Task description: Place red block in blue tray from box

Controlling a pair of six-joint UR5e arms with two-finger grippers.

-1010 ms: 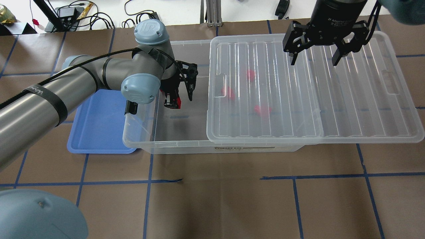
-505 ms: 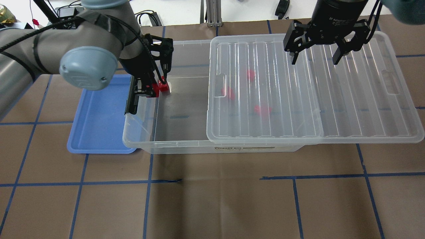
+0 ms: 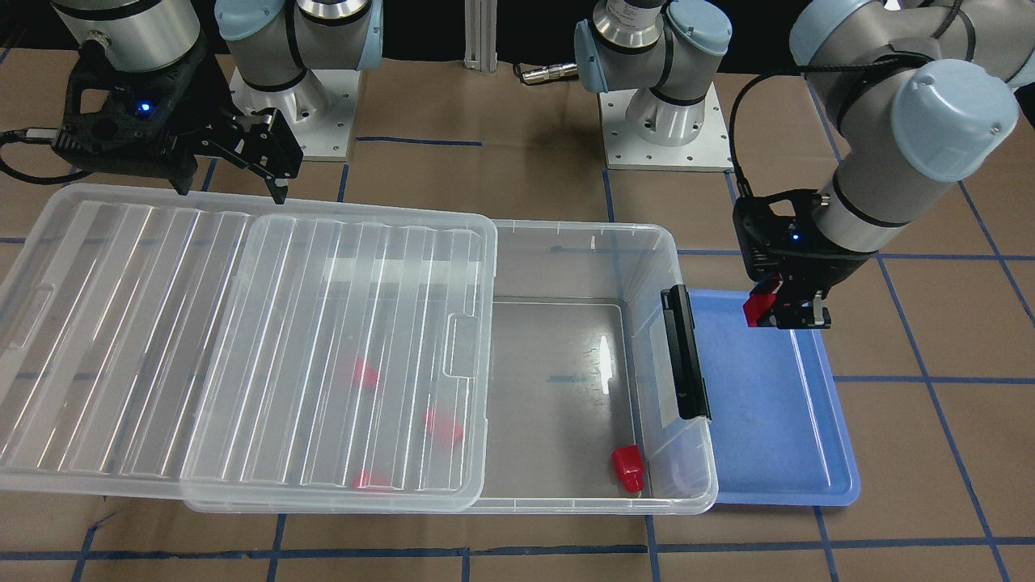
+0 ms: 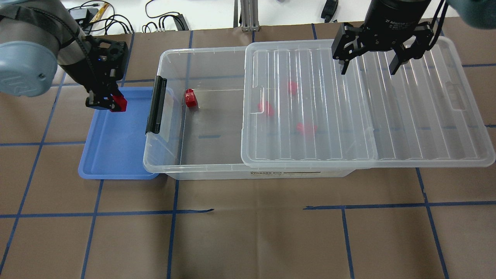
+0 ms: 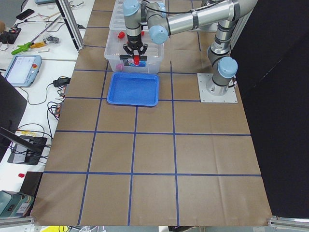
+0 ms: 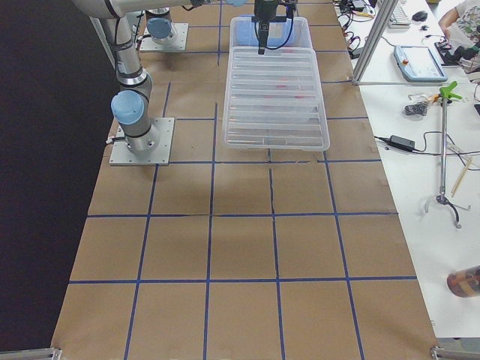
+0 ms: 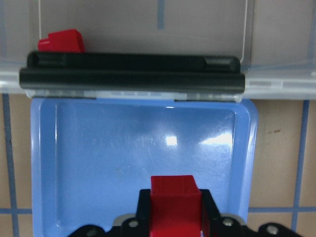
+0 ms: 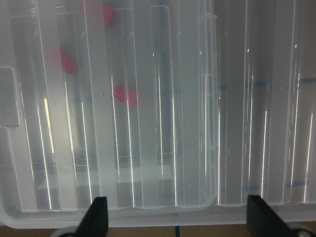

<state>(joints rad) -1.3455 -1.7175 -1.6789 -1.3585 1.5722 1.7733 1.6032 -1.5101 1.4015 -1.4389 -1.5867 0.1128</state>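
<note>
My left gripper point(image 4: 112, 104) is shut on a red block point(image 4: 119, 103) and holds it above the far end of the blue tray point(image 4: 116, 151). The held block also shows in the front view point(image 3: 760, 307) and the left wrist view point(image 7: 175, 197), above the tray point(image 7: 98, 163). The clear box point(image 4: 170, 162) lies beside the tray, its black latch point(image 4: 155, 104) facing it. Another red block point(image 4: 190, 98) lies in the box's open end. Three more red blocks point(image 4: 306, 128) show blurred under the slid-aside lid point(image 4: 426, 116). My right gripper point(image 4: 368, 64) is open and empty above the lid's far edge.
The ribbed lid point(image 3: 162, 339) covers the box's right half and overhangs the table beyond it. Brown paper with blue tape lines covers the table point(image 4: 252, 232). Cables and small gear lie past the table's far edge point(image 4: 116, 15).
My left gripper has lifted a red block out of the box's open end and carried it left over the latch to above the blue tray. The right gripper has not moved.
</note>
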